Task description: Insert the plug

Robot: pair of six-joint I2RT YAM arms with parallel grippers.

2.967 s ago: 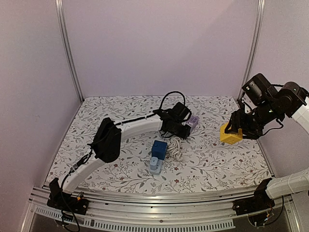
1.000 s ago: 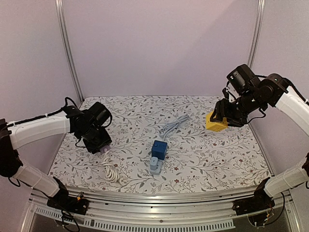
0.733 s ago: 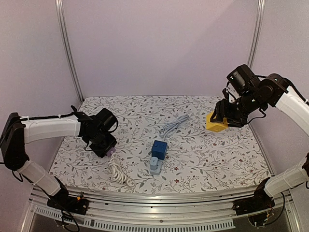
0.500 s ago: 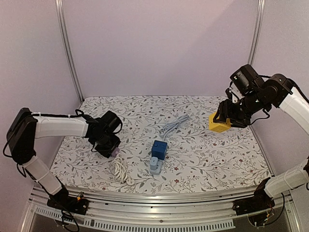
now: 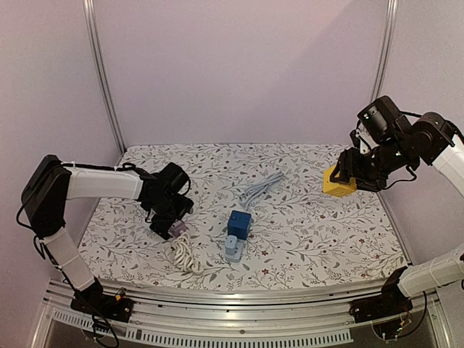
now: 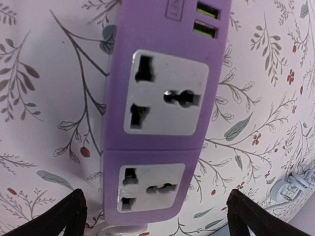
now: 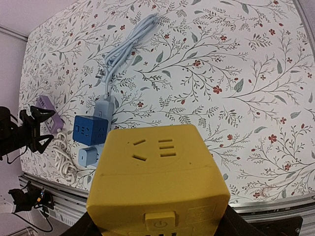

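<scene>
Strip (image 6: pixel 157 113) lies flat on counter (image 5: pixel 326 239) at eight o'clock, left hand (image 6: pixel 156 210) spread over it; right hand (image 5: pixel 348 177) pinches yellow cube (image 7: pixel 157 182) aloft at three; pale cable (image 5: pixel 261 187) waits centre; square pins to slots before pressing.

floral table (image 5: pixel 312 243) (purple power strip (image 5: pixel 176 228), blue cube socket (image 5: pixel 238 224), pale cable (image 5: pixel 262 186))

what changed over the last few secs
The left pincer carried the purple power strip from the back middle to the front left of the mat, then opened and let it go; its white cord trailed along. The right pincer drifted slightly and keeps gripping the yellow cube socket. The blue adapter stayed put.
</scene>
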